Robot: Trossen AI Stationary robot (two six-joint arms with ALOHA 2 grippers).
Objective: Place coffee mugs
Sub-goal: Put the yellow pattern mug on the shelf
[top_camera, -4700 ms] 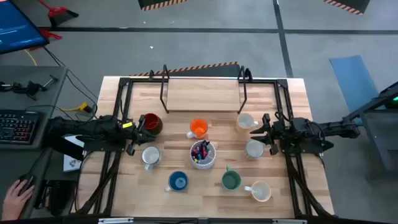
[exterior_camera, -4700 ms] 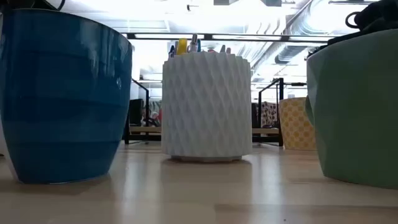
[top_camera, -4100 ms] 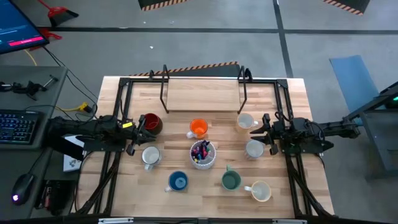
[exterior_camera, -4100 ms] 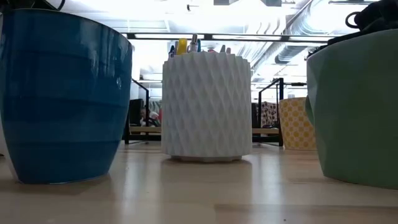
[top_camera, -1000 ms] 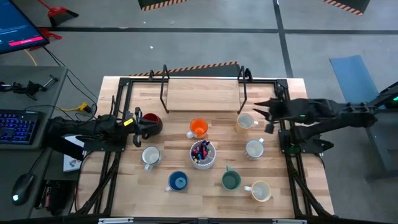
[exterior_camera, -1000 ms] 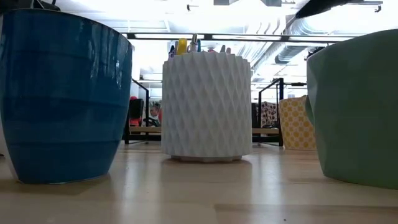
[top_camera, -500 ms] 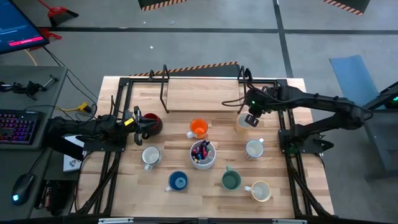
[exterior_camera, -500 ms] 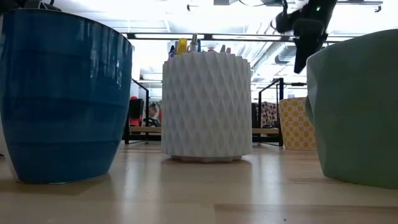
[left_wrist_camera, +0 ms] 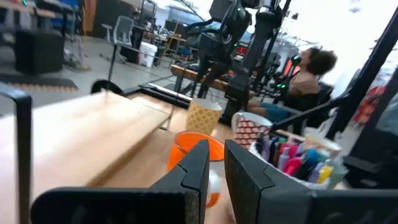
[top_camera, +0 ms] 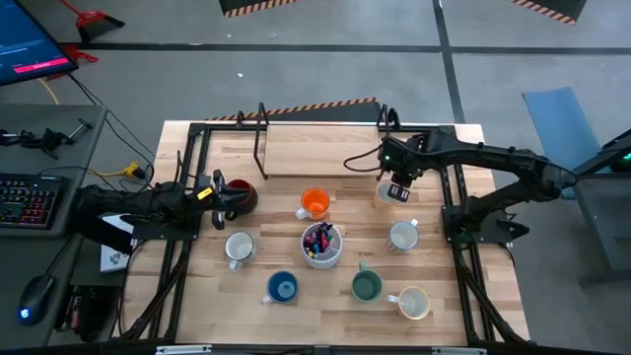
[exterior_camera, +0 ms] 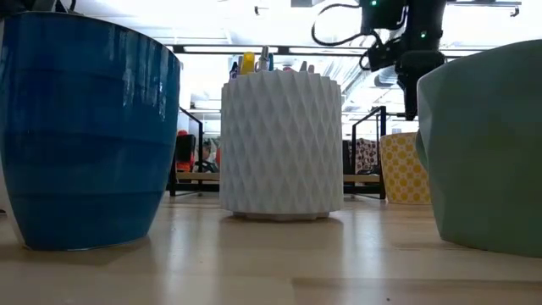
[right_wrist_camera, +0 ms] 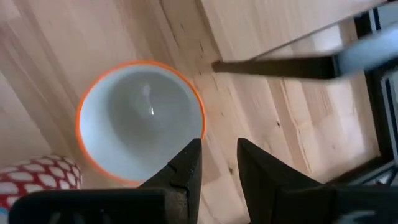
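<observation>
— Right gripper (top_camera: 399,189), where is it?
— Above the far-right yellow-patterned mug (right_wrist_camera: 142,118), fingers slightly apart, holding nothing.
— And the left gripper (top_camera: 223,196)?
— Beside the dark red mug (top_camera: 240,195) at far left, narrowly parted, empty.

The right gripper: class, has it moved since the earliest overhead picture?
Yes. The right gripper has moved toward the raised wooden shelf; it now hangs over the yellow-patterned mug beside the shelf's right leg.
</observation>
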